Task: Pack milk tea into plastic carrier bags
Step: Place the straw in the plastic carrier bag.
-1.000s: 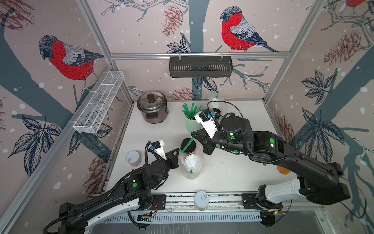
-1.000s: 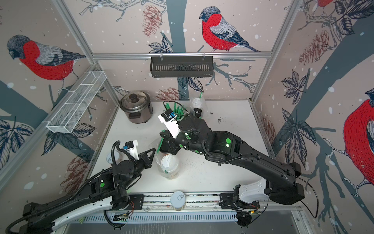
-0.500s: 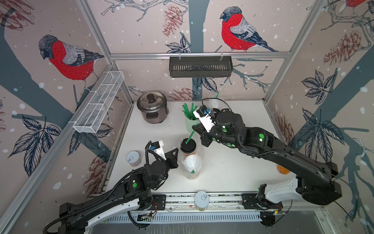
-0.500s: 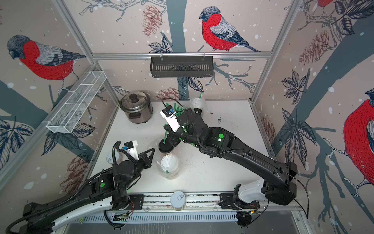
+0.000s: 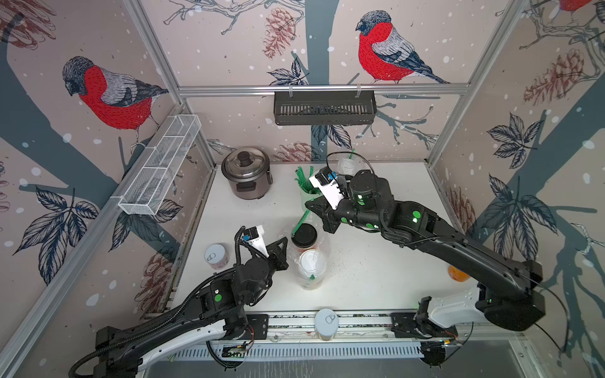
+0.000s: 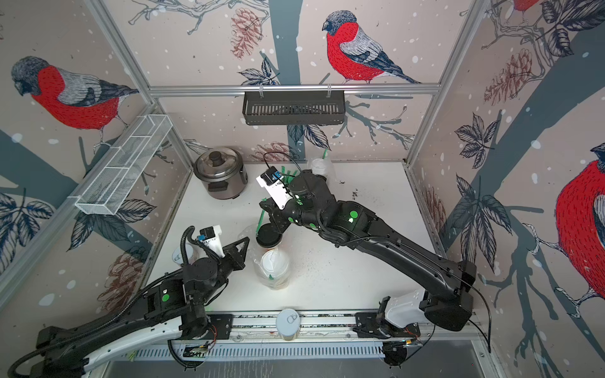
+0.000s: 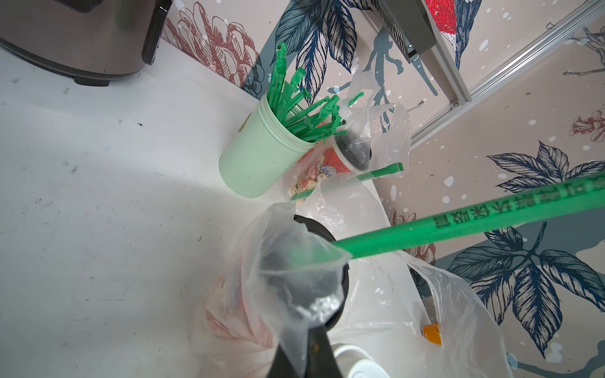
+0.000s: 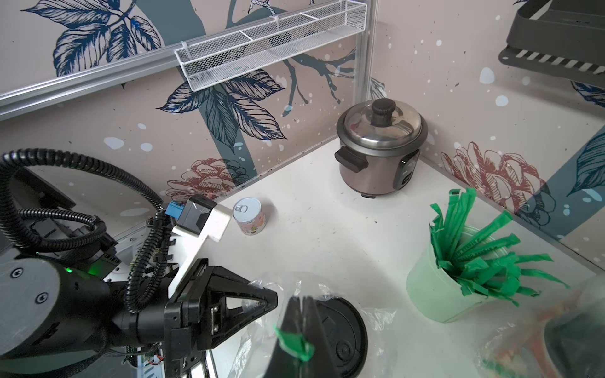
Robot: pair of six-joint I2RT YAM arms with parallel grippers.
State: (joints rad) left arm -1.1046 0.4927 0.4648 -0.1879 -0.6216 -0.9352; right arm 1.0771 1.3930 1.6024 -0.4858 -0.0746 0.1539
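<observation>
A clear plastic carrier bag point(image 5: 322, 243) stands at the table's middle around two milk tea cups, one black-lidded point(image 5: 304, 234) and one white-lidded point(image 5: 312, 261). My left gripper point(image 5: 284, 246) is shut on that bag's edge point(image 7: 294, 288); the pinched film covers part of the black lid point(image 7: 319, 229). My right gripper point(image 5: 310, 209) is shut on a green straw point(image 5: 299, 222). The straw point(image 7: 458, 219) slants down, and its lower end lies inside the bag's mouth by the black lid point(image 8: 340, 340). A second bag point(image 7: 386, 131) holding a black-lidded cup point(image 7: 353, 150) stands by the back wall.
A pale green cup of green straws point(image 5: 307, 193) stands just behind my right gripper, and a rice cooker point(image 5: 247, 173) at the back left. One pull-tab can point(image 5: 215, 257) is by the left wall, another point(image 5: 325, 322) on the front rail. An orange object point(image 5: 456, 273) lies under the right arm.
My right gripper has moved a little toward the back with the straw. The left arm, the bag and the cups have stayed put.
</observation>
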